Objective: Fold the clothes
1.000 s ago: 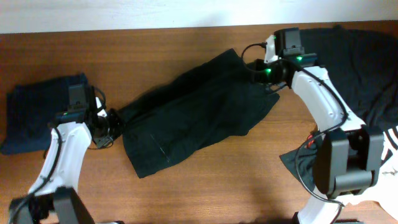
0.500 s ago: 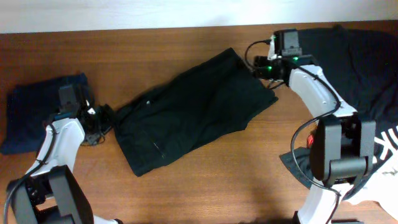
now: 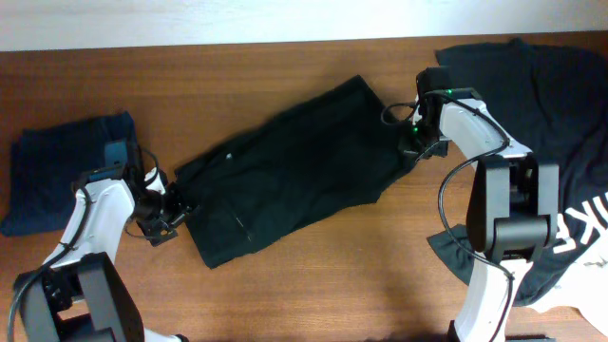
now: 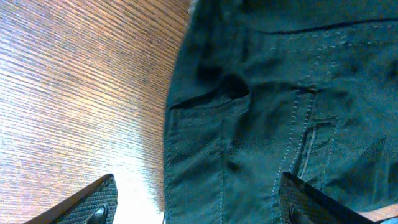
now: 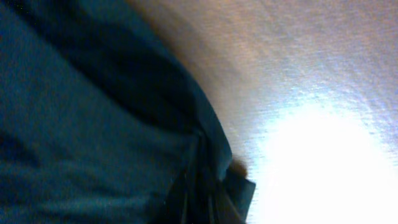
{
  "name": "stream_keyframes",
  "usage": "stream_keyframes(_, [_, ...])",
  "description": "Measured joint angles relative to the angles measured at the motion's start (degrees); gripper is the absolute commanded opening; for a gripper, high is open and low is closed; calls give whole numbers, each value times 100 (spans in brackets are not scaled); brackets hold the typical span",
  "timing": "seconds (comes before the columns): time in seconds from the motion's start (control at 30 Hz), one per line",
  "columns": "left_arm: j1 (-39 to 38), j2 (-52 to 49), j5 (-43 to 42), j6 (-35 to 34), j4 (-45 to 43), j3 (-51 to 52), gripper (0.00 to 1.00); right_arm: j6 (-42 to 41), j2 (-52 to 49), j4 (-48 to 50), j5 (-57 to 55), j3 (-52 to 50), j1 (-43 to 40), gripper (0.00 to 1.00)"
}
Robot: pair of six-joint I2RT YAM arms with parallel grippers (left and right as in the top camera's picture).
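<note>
One of the clothes, a black garment [image 3: 294,176] with stitched seams and a pocket [image 4: 261,124], lies spread diagonally across the middle of the table. My left gripper [image 3: 169,217] is at its lower left corner. It is open [image 4: 198,182], one finger over bare wood and the other over the cloth, with the hem between them. My right gripper [image 3: 412,148] is at the garment's right corner. In the right wrist view its fingers are hidden, and the cloth [image 5: 93,124] gathers into tight folds [image 5: 202,180] running under the camera, so it looks pinched.
A folded dark navy garment [image 3: 57,176] lies at the far left beside my left arm. A black shirt [image 3: 541,90] is spread at the back right. A dark piece with white lettering [image 3: 584,223] hangs at the right edge. Bare wood [image 3: 332,275] shows along the front.
My left gripper has opened and moved toward the front onto the garment's lower left corner. My right gripper has dropped from the garment's top corner to its right corner and has stayed shut.
</note>
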State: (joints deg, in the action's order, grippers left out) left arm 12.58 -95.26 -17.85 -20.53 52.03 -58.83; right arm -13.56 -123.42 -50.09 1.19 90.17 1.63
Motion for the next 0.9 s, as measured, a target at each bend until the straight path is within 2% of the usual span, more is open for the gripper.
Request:
stream_keyframes(0.1, [2,0,0,13,-26,2,83,-896,2,-1471,-872,-17,-83,6])
stream_keyframes(0.13, [0,0,0,39,-72,2,83,-1211,-24,-1932,-1132,-111,-219,13])
stream_keyframes(0.17, [0,-2,0,72,-98,2,83,-1364,-57,-2065,-1246,-127,-291,21])
stream_keyframes(0.27, [0,0,0,111,-175,2,83,-1563,-72,-2385,-1443,-131,-382,34])
stream_keyframes(0.33, [0,0,0,125,-192,2,83,-1668,-57,-2448,-1491,-131,-378,36])
stream_keyframes(0.5, [0,0,-2,131,-192,2,83,-1681,704,-2214,-1460,-109,-378,41])
stream_keyframes(0.63, [0,0,0,131,-192,2,83,-680,1027,-1419,-553,-22,-378,57])
stream_keyframes(0.7, [2,0,0,131,-192,2,83,-208,1008,-957,-59,-28,-378,58])
stream_keyframes(0.9, [2,0,2,131,-199,2,83,315,922,-223,647,-28,-367,57])
